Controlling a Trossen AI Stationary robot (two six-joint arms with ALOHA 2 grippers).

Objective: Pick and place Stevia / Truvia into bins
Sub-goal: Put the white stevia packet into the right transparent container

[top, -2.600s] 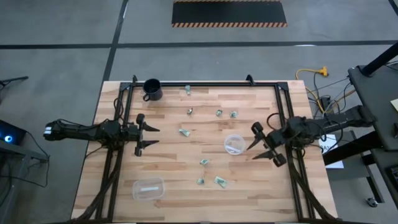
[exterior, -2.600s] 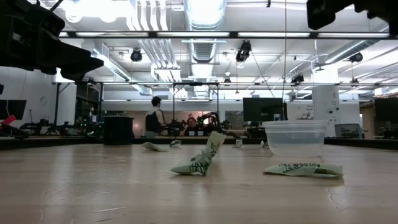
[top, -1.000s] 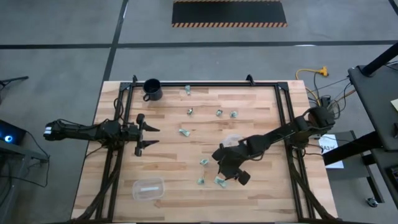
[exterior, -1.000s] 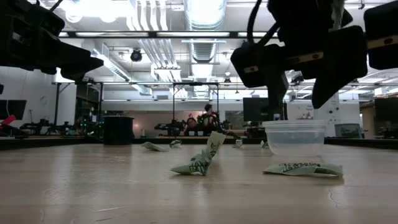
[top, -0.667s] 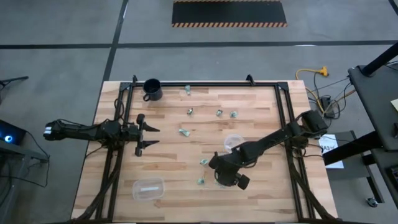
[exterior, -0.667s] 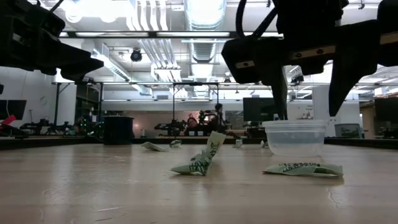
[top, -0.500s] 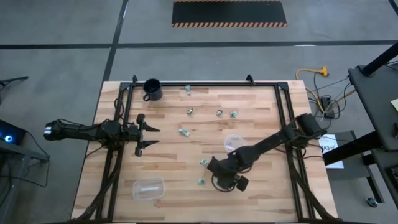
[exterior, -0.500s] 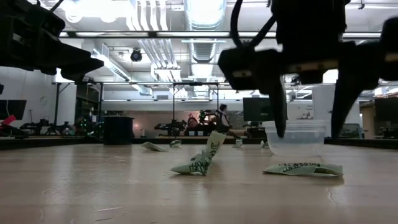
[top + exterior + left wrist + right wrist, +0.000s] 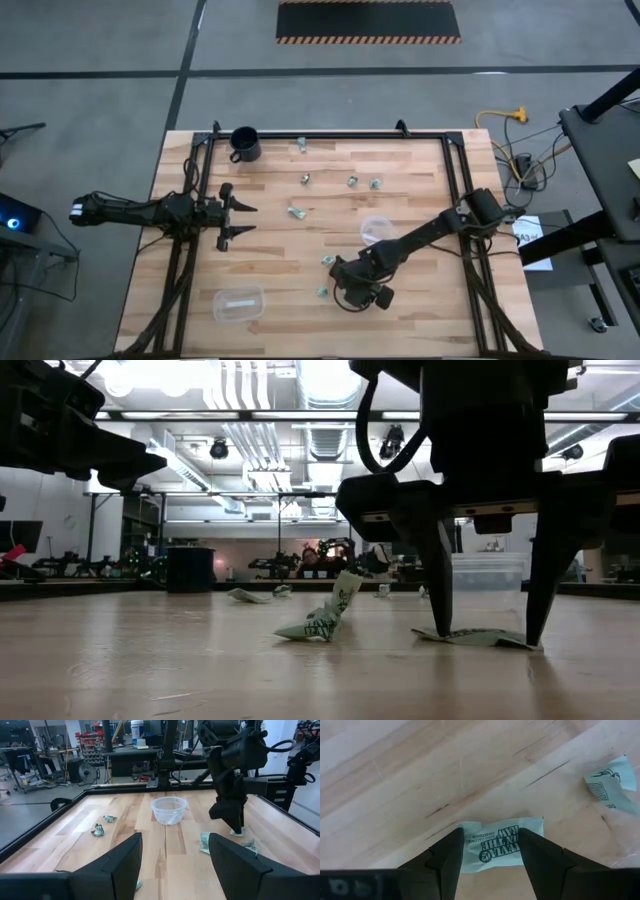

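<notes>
Straddling a Stevia packet (image 9: pixel 500 843) flat on the bench (image 9: pixel 270 250), the right hand (image 9: pixel 485 635) stands open, fingertips down either side. The left hand (image 9: pixel 238 220) waits open at the bench's left edge.

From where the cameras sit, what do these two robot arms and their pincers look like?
Both arms are slim, dark, jointed limbs with black cables looped alongside. The right gripper ends in two long, flat, tapering black fingers under a boxy block. The left gripper has the same two-pronged fork. No markings are readable.
</notes>
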